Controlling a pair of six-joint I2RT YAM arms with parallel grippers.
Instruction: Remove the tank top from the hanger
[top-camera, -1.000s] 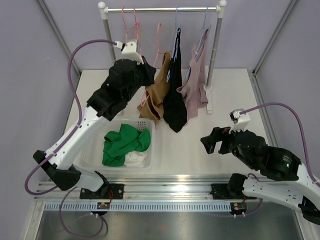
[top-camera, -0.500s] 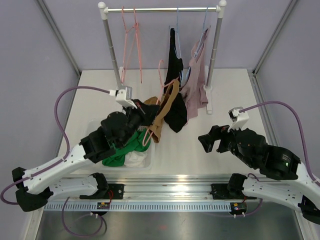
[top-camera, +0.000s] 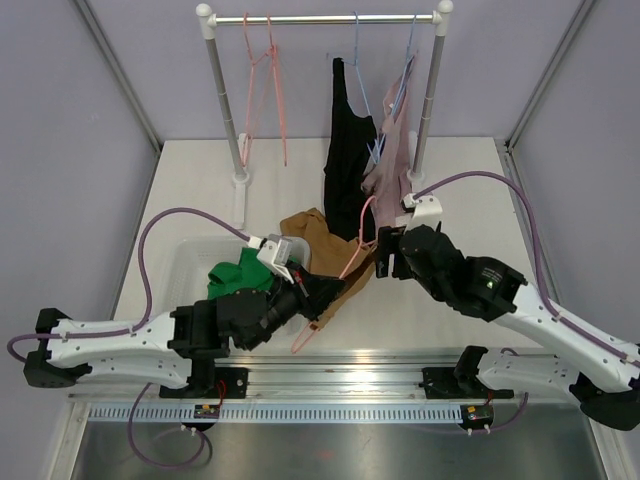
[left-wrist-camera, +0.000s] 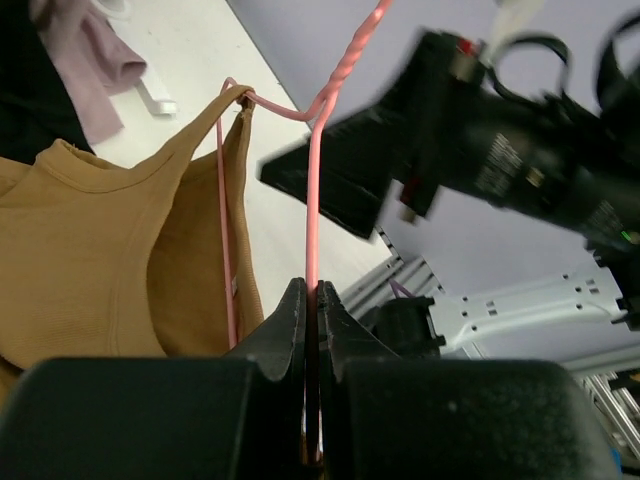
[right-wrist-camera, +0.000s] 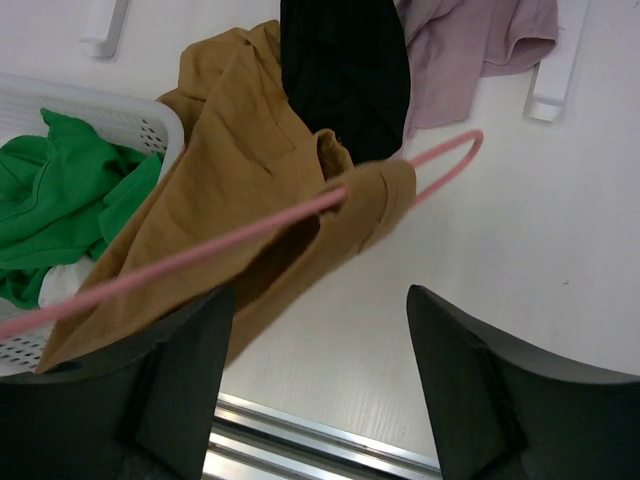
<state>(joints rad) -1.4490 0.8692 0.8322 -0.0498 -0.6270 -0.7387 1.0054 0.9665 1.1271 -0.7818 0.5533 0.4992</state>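
The left gripper (left-wrist-camera: 312, 300) is clamped tight on 1 wire of a thin pink wire hanger (left-wrist-camera: 311, 190). Its jaws press flat against the metal and hold the frame well above the white table (top-camera: 200, 170), apparently to give the garment a fixed frame to slide off. From that frame hangs the mustard-brown ribbed tank top (left-wrist-camera: 90, 260), not yet free. 1 shoulder strap is looped over the wire near the hanger's rounded end. The body sags between the 2 arms toward the rim of the white perforated plastic basket (right-wrist-camera: 120, 105), which holds a crumpled green garment (right-wrist-camera: 70, 190). Opposite, the right gripper (right-wrist-camera: 318, 300) hovers with its jaws spread wide. The strap and the hanger's end are framed between its 2 fingers, and neither finger visibly touches either one. It looks lined up to pinch the fabric and draw it off the end. Behind both arms, a black garment (top-camera: 350, 175) and a dusty-pink garment (top-camera: 392, 160) hang from the metal clothes rail (top-camera: 320, 18), well clear of the work. The pull will probably need to run along the wire, away from the left arm, or the strap may snag at the bend.
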